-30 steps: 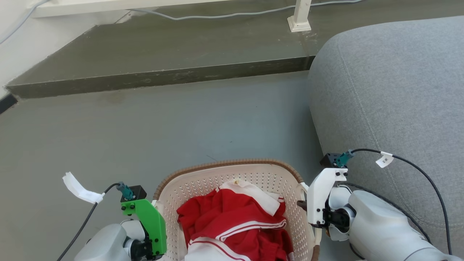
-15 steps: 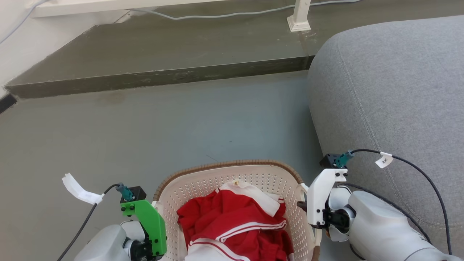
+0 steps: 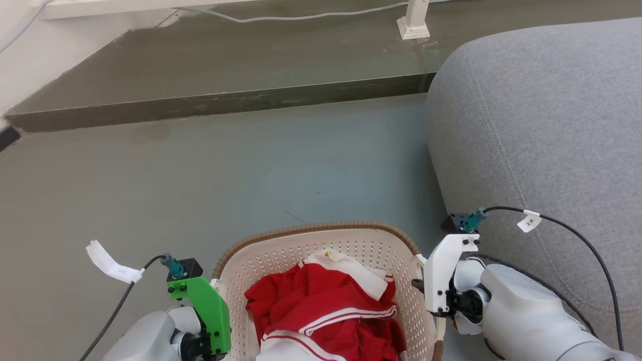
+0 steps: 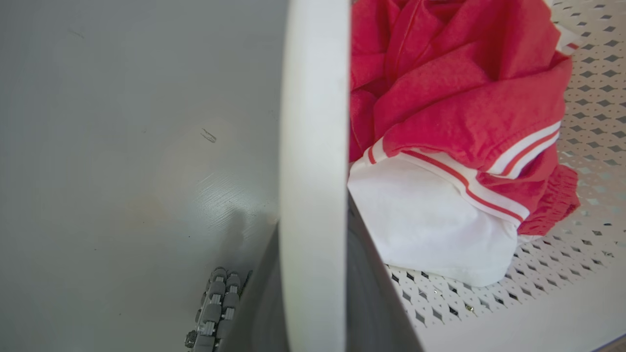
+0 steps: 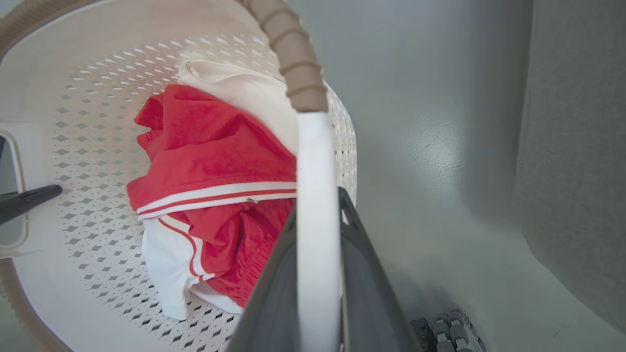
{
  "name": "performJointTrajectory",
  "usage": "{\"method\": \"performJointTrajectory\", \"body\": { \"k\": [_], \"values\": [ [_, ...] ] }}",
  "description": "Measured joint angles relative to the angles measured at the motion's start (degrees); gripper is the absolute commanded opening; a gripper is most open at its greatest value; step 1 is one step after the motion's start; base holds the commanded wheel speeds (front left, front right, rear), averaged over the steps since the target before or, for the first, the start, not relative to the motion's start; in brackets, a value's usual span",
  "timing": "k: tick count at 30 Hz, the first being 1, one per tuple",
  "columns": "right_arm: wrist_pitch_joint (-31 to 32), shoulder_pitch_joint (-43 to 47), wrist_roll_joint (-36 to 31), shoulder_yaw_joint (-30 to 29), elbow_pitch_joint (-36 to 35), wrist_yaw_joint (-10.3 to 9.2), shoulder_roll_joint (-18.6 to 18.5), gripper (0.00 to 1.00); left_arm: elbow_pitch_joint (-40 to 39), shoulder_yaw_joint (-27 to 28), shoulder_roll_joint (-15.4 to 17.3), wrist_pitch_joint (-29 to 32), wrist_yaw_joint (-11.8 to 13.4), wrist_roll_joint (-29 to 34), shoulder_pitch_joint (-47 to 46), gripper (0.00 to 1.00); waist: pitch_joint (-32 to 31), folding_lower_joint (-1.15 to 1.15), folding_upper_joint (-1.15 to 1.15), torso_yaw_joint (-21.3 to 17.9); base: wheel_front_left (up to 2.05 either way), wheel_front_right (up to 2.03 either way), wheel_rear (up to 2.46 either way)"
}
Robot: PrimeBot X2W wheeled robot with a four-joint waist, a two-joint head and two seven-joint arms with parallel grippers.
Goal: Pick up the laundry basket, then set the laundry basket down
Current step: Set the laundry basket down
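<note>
Basket: you have the laundry basket [image 3: 281, 255] low in your head view, between your two arms and just left of the grey sofa [image 3: 551, 125]. You cannot tell from these views whether its base touches the floor [image 3: 200, 175].
Left gripper: your left gripper [image 4: 313, 215] is clamped on the white left handle [image 4: 313, 122], with one dark finger pressed to each side of it and no gap showing.
Right gripper: your right gripper [image 5: 318, 205] is closed the same way around the white right handle [image 5: 315, 156], just below where the brown woven rim [image 5: 293, 58] meets it.
Contents: a crumpled red-and-white garment [image 3: 326, 311] lies inside on the perforated bottom.
Surroundings: ahead of you the grey floor runs to a darker raised step [image 3: 225, 100], and a white post [image 3: 414, 22] stands on that step.
</note>
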Motion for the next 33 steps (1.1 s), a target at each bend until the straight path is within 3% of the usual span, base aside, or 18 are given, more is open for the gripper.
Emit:
{"method": "performJointTrajectory", "body": {
  "k": [17, 33],
  "values": [
    [-3.8, -4.8, -1.0, 0.3, 1.7, 0.04, 0.5, 0.00, -1.5, -0.4, 0.9, -3.4, 0.0, -0.4, -3.6, 0.00, 5.3, 0.00, 0.00, -0.3, 0.00, 0.00, 0.00],
    [-10.5, -10.5, -2.0, -0.2, 0.5, -0.32, 0.8, 0.00, -3.9, -0.1, 3.5, -11.8, 0.0, 0.9, -8.8, 0.00, 16.4, 0.00, 0.00, -0.1, 0.00, 0.00, 0.00]
  ]
}}
